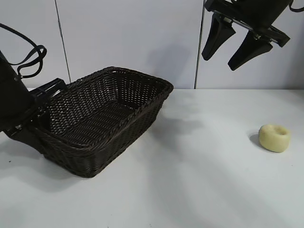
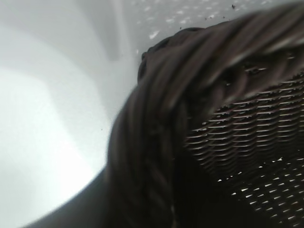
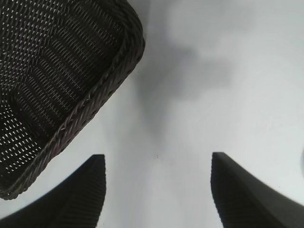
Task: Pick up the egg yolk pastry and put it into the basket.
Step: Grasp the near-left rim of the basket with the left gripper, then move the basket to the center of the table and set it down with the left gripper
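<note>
Exterior view: white table (image 1: 199, 190), with dark wicker basket (image 1: 102, 118) at left, one end raised off the surface and gripped at its braided rim by left gripper (image 1: 40, 102); finger state impossible to tell, rim filling the left wrist view (image 2: 156, 142). Right gripper (image 1: 237, 45) high above the table's right side, fingers (image 3: 247, 194) spread wide over bare surface, holding nothing. Egg yolk pastry (image 1: 274, 137) resting alone on the table at far right, well apart from the basket.
</note>
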`<action>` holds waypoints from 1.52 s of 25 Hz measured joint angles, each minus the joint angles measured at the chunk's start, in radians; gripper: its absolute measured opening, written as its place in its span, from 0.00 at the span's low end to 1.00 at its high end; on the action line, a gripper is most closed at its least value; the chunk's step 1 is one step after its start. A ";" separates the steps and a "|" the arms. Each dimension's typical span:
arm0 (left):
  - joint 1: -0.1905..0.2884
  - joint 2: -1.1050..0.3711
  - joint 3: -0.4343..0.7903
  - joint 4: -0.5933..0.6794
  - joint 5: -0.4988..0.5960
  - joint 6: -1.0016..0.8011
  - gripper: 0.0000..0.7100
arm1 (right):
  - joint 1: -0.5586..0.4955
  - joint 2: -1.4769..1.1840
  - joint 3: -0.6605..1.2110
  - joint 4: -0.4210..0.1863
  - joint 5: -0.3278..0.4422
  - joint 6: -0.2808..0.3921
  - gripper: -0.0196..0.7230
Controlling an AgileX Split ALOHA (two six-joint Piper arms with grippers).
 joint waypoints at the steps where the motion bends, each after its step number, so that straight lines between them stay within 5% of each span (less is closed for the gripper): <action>1: 0.000 -0.003 0.000 -0.004 0.002 0.000 0.14 | 0.000 0.000 0.000 0.000 0.000 0.000 0.65; 14: 0.021 -0.032 -0.100 -0.117 0.164 0.372 0.14 | 0.000 0.000 0.000 0.000 0.005 0.000 0.65; 38: 0.024 0.152 -0.477 -0.033 0.493 0.779 0.14 | 0.000 0.000 0.000 -0.002 0.025 0.000 0.65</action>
